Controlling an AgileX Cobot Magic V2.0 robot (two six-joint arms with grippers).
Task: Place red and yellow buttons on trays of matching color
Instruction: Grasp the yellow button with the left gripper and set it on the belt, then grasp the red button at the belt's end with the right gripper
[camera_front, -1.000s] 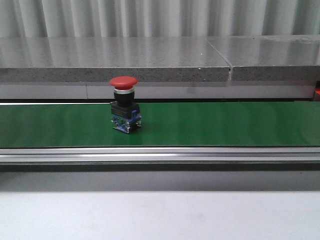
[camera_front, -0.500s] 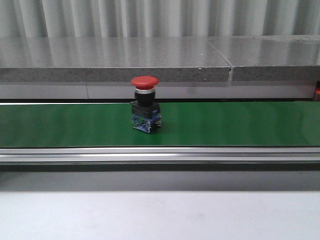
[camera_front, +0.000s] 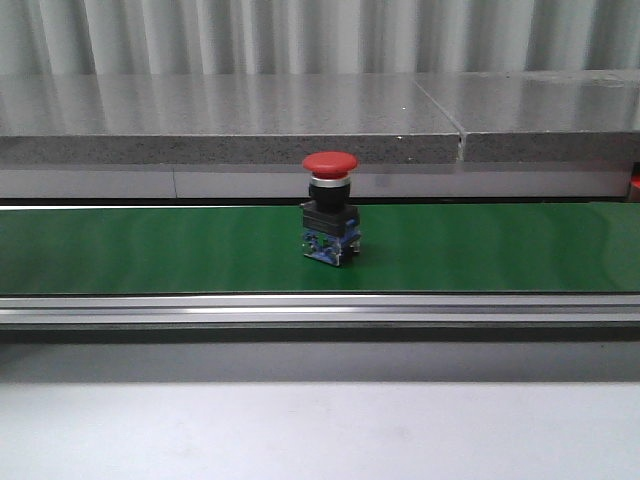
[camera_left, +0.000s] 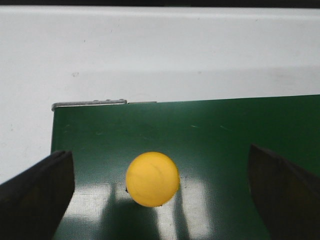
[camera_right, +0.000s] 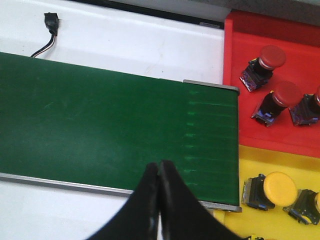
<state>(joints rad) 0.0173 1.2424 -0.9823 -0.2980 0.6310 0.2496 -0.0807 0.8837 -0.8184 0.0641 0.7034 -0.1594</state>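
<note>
A corrugated grey wall (camera_front: 300, 35) closes the scene at twelve o'clock, with a speckled stone ledge (camera_front: 230, 120) below it and a white tabletop (camera_front: 320, 430) at six o'clock in the front view. Between ledge and tabletop a green conveyor belt (camera_front: 150, 250) runs from nine to three o'clock, edged by an aluminium rail (camera_front: 320, 308). On the belt, near the centre of the front view, a red button (camera_front: 330, 208) stands upright on its black and blue base.

The left wrist view looks straight down on the belt's end, where a yellow button (camera_left: 152, 179) sits cap up between the fingers of the left gripper (camera_left: 165, 197). Those dark fingers (camera_left: 37, 192) are spread wide, well apart from the cap on either side and touching nothing.

The right wrist view shows the belt's other end, with a black cable plug (camera_right: 51, 22) lying on the white surface beyond it. Beside that end lies a red tray (camera_right: 235, 50) holding three red buttons, and just next to it a yellow tray (camera_right: 250, 157) holding yellow buttons. The right gripper (camera_right: 159, 192) hangs over the belt's near edge with its fingers pressed together, nothing between them.
</note>
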